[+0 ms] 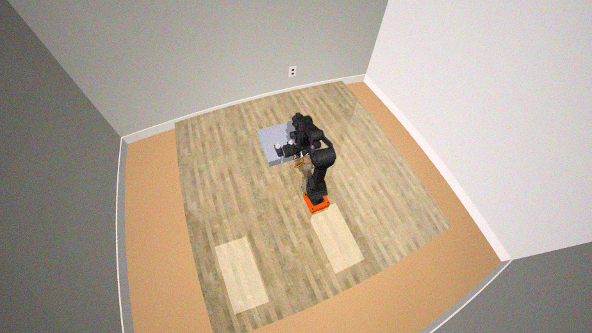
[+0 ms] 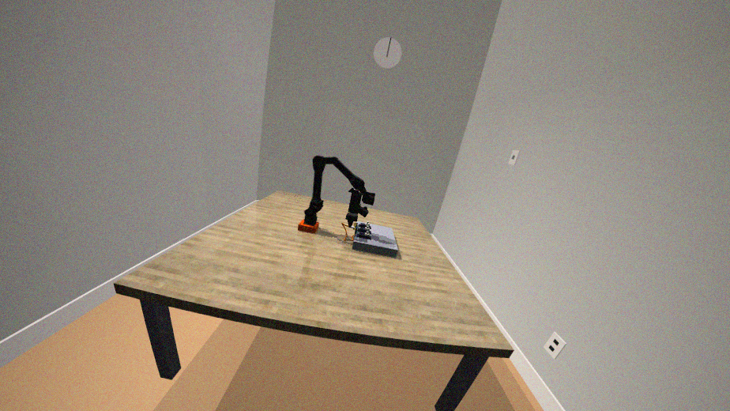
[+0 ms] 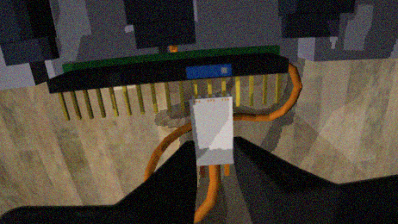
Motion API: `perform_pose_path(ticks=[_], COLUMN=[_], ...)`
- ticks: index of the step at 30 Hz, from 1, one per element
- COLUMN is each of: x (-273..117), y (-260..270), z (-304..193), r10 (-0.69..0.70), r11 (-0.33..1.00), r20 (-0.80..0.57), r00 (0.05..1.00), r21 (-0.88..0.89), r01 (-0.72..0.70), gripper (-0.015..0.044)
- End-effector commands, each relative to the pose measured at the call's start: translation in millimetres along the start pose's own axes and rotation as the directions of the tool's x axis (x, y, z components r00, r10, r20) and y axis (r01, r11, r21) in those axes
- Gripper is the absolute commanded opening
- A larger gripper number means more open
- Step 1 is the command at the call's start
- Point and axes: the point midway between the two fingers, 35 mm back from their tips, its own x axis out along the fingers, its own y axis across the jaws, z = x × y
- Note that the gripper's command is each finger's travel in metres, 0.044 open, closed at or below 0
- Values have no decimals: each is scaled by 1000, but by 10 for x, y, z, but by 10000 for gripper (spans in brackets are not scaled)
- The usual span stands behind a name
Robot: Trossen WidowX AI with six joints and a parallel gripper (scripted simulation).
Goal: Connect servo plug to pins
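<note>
My gripper (image 3: 214,146) (image 2: 351,225) is shut on the white plug (image 3: 213,125), holding it by its rear half. The plug's front faces the row of gold pins (image 3: 238,92) and looks about square to it. It lines up with the three pins under the blue band (image 3: 202,71). The pale dot (image 3: 224,70) is at the band's right end. The plug's front edge overlaps the tips of these pins in view; whether it is on them or above them I cannot tell. An orange wire (image 3: 227,170) leaves the plug's rear on the right, the dot side. No pin looks clearly bent.
The grey holder (image 1: 268,143) (image 2: 375,250) carries several dark servo blocks (image 3: 161,23) behind the pins. The orange lead (image 3: 264,117) loops from the right end of the pin row, passes beneath the plug and runs left. The arm's orange base (image 1: 316,209) (image 2: 308,228) stands on the table.
</note>
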Motion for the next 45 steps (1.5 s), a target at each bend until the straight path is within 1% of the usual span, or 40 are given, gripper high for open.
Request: perform_pose_path(ticks=[1,14,23,26,29,31,45], x=[-6,-6,-1,-175,-487,-583,-583], y=[5,0,0,-2,-3,-2,-2], z=[41,125,105,118,111,100,100], r10=[4,4,4,4,4,4,4], r11=[1000,1000,1000,1000,1000,1000,1000], r20=[5,6,6,6,6,6,6], r00=[1000,1000,1000,1000,1000,1000,1000], r21=[4,4,4,4,4,4,4], r01=[-4,-4,-4,-4,-4,-4,-4], gripper=[0,0,236,315,394,440,440])
